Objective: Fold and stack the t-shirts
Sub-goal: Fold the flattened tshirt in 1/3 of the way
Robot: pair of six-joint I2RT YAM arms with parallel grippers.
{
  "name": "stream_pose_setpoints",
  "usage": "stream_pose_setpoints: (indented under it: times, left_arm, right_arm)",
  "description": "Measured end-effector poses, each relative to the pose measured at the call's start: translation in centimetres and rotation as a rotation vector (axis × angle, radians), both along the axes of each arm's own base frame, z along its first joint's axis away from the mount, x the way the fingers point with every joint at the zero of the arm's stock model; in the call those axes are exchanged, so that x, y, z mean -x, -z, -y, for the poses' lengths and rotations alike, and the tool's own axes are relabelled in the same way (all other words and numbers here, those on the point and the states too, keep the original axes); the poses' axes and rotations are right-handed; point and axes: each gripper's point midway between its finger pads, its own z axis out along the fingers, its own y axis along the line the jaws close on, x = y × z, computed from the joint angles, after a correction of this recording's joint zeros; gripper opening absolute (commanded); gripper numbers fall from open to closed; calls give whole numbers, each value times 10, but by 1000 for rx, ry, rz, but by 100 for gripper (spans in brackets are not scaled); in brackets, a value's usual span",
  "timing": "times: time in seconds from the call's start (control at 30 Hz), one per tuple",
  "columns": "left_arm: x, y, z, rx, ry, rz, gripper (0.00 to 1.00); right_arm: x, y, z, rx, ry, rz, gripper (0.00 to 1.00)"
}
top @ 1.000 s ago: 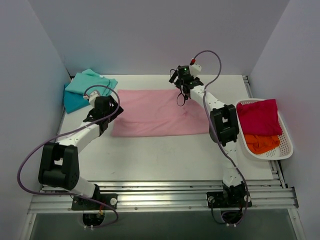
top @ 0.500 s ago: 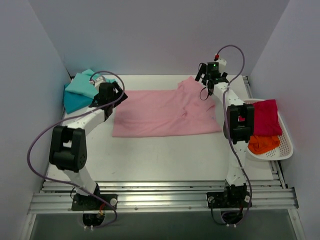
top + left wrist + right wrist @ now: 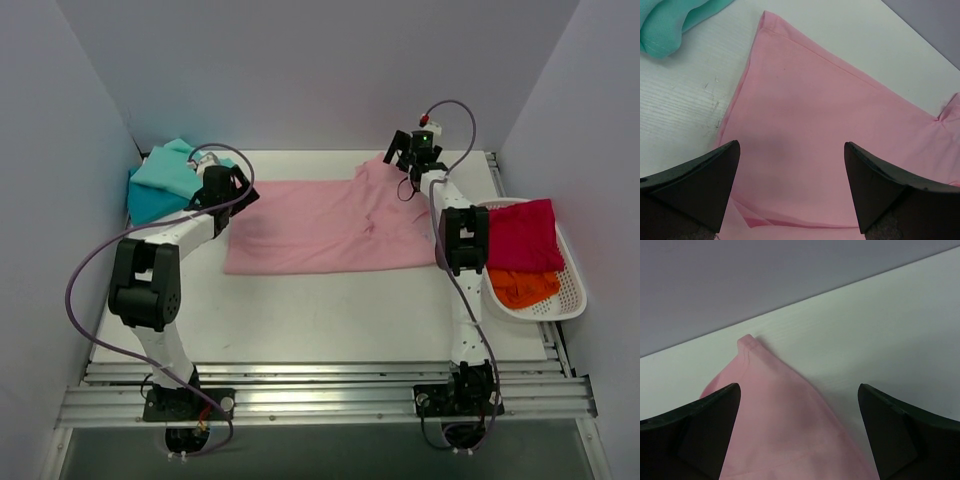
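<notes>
The light pink t-shirt (image 3: 320,226) lies spread flat across the middle of the table, with its far right corner bunched up. My left gripper (image 3: 232,192) is open and empty over its left end; the pink cloth (image 3: 805,130) fills the gap between the fingers. My right gripper (image 3: 408,170) is open and empty over the far right corner, whose pointed tip (image 3: 747,342) shows on the white table. The mint green shirt (image 3: 170,170) lies on the teal blue shirt (image 3: 148,205) at the far left. The crimson red shirt (image 3: 520,235) and the orange shirt (image 3: 525,287) lie in the basket.
The white lattice basket (image 3: 570,300) stands at the right edge of the table. Grey walls enclose the table on the left, far and right sides. A metal rail runs along the near edge, with both arm bases.
My left gripper has moved farther and to the right, over the pink shirt's left end. My right gripper moved to the right and opened wider over the shirt's corner, which now lies bunched there.
</notes>
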Motion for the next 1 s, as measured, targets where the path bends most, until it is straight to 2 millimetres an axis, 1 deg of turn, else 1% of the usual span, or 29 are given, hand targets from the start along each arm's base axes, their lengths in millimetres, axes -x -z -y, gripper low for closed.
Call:
stream_pose_setpoints:
  times: [0.1,0.23,0.37,0.47,0.57,0.63,0.8,0.83,0.87,0.93,0.97,1.0]
  left_arm:
    - [-2,1,2,5,6,2,94]
    - [-4,0,3,11,13,10,94]
    - [-6,-2,4,15,15,23,94]
    - [-9,-2,6,19,19,29,94]
    - [-12,2,7,22,23,28,94]
    - [-13,7,8,22,25,22,94]
    - [-14,10,9,27,27,21,94]
    - [-15,9,10,29,28,25,94]
    - [-15,8,10,31,29,29,94]
    - [-16,8,11,35,30,33,94]
    - [-16,7,11,36,31,34,94]
    - [-17,8,11,37,32,35,94]
  right_arm:
    - [-10,9,-1,-38,-12,24,100]
    - [-20,26,-3,-86,-24,50,100]
    - [-36,23,-9,-144,-37,109,98]
    - [-43,21,-14,-173,-51,144,98]
    - [-47,20,-25,-192,-72,165,96]
    - [-49,20,-34,-204,-90,180,93]
    - [-49,20,-54,-217,-126,191,81]
    - [-49,20,-55,-218,-127,190,76]
    - [-49,21,-57,-219,-130,188,69]
    - [-47,22,-61,-219,-135,179,63]
    - [-47,23,-61,-220,-137,176,54]
    - [-46,24,-62,-219,-137,172,48]
